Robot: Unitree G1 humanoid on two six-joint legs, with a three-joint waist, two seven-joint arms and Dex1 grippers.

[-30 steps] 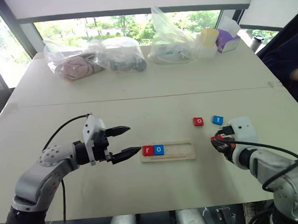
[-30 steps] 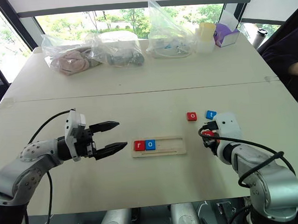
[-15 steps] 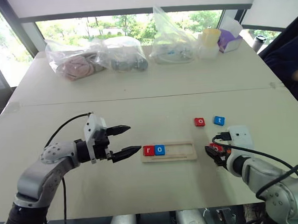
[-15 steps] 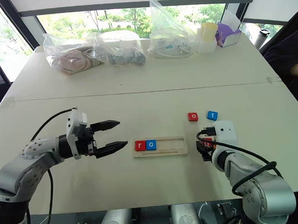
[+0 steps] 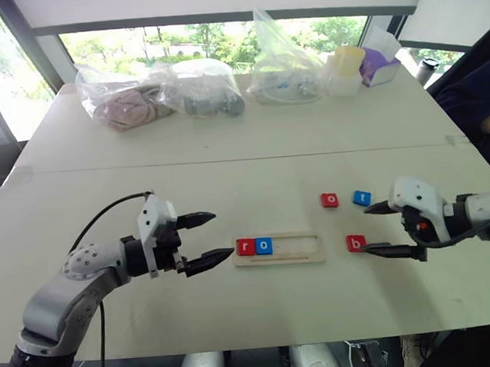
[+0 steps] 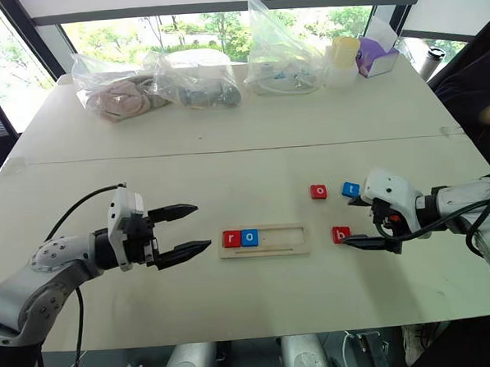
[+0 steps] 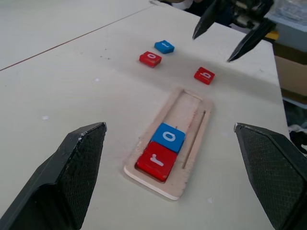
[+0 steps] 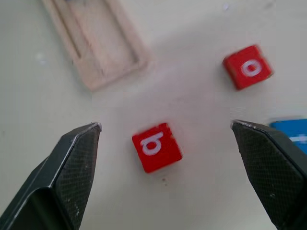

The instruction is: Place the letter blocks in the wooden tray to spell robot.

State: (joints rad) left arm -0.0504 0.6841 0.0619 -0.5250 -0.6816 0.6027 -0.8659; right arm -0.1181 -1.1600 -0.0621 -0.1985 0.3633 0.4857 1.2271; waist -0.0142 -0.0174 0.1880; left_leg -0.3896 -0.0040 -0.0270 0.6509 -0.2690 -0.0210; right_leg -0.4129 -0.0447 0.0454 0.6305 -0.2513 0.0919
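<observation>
The wooden tray [image 5: 299,248] lies mid-table with a red r block [image 5: 245,247] and a blue o block [image 5: 263,246] at its left end. Just right of the tray a red b block [image 5: 356,243] lies flat on the table. Farther back sit a red o block [image 5: 329,200] and a blue t block [image 5: 361,198]. My right gripper [image 5: 367,230] is open just right of the b block [image 8: 156,147], fingers spread wide and not touching it. To the left of the tray [image 7: 192,124] my left gripper [image 5: 223,234] hovers open and empty.
Several clear plastic bags [image 5: 199,87], a yellow cup [image 5: 345,61] and a purple box [image 5: 377,61] line the table's far side. A person in a dark sleeve [image 5: 470,89] sits at the far right. A seam [image 5: 227,160] crosses the table behind the blocks.
My right gripper has opened and let the red b block go onto the table right of the tray, then swung out to the right and turned. The left gripper has stayed put.
</observation>
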